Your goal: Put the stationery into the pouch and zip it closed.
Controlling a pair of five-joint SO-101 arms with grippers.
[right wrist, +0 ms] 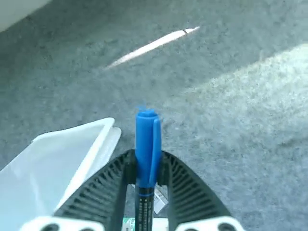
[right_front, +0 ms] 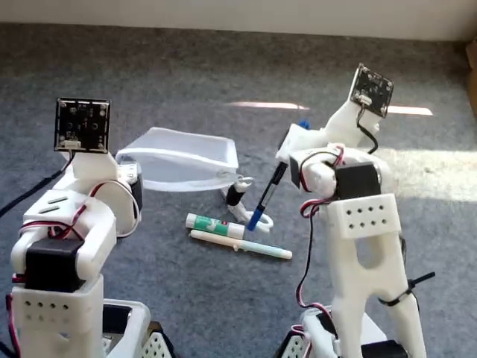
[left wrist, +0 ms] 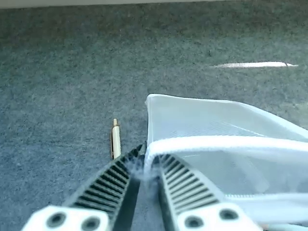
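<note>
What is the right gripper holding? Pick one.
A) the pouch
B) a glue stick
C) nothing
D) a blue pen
D: the right gripper is shut on a blue pen; the pouch is clamped at its rim by the left gripper.

Grey carpet [right_front: 149,74] with sunlit streaks [right_front: 261,105] beneath a pale wall [right_front: 223,11].

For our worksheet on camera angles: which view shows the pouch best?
The high view: nearly the whole pouch shows, mouth open. The left wrist view shows its rim pinched by the left gripper; the right wrist view catches one corner.
</note>
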